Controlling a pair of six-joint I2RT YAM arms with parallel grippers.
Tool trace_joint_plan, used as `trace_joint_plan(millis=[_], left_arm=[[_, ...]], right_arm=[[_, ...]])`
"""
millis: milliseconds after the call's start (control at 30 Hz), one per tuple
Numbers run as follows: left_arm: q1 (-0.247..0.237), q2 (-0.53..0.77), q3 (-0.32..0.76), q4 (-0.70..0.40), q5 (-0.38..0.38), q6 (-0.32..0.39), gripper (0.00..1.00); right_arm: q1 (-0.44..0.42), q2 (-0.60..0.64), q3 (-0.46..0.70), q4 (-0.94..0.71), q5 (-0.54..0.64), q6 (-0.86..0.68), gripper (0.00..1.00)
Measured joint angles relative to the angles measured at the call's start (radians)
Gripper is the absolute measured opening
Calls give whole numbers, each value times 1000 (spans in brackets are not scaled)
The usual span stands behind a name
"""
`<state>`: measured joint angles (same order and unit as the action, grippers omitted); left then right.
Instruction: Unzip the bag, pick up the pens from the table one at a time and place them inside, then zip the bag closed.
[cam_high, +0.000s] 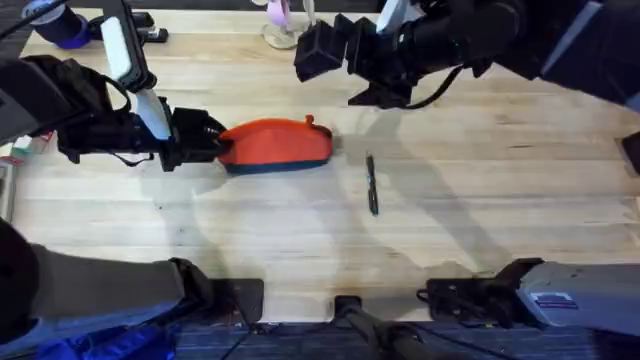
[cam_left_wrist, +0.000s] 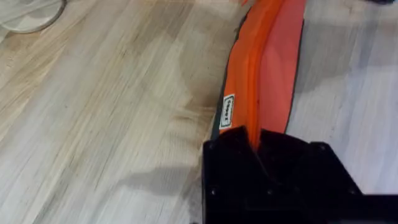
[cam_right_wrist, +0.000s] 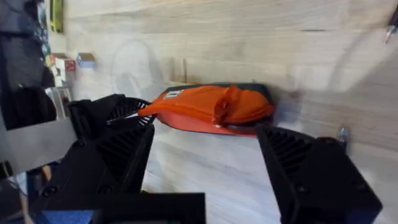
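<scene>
The orange bag (cam_high: 278, 145) with its dark blue lower part lies on the table (cam_high: 480, 230), left of centre. My left gripper (cam_high: 215, 142) is shut on the bag's left end; in the left wrist view the black fingers (cam_left_wrist: 258, 146) pinch the orange fabric (cam_left_wrist: 267, 68) by the zip seam. One slim dark pen (cam_high: 372, 185) lies on the wood just right of the bag. My right gripper (cam_high: 322, 50) hangs raised above and behind the bag, open and holding nothing. In the right wrist view the bag (cam_right_wrist: 211, 109) shows beyond its spread fingers (cam_right_wrist: 311, 168).
A small cup with pale sticks (cam_high: 280, 28) stands at the back edge. A black stapler (cam_high: 150, 30) and a blue object (cam_high: 60, 25) sit at the back left. Small items (cam_high: 22, 148) lie at the left edge. Bare wood stretches to the right.
</scene>
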<state>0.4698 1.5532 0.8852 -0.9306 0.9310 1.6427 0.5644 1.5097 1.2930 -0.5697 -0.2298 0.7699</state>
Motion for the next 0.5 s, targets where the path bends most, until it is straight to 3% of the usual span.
trace_joint_plan(millis=[500], left_arm=[[0,0,0,0,0,0,44]], right_arm=[[2,71,0,8,-3,18,996]])
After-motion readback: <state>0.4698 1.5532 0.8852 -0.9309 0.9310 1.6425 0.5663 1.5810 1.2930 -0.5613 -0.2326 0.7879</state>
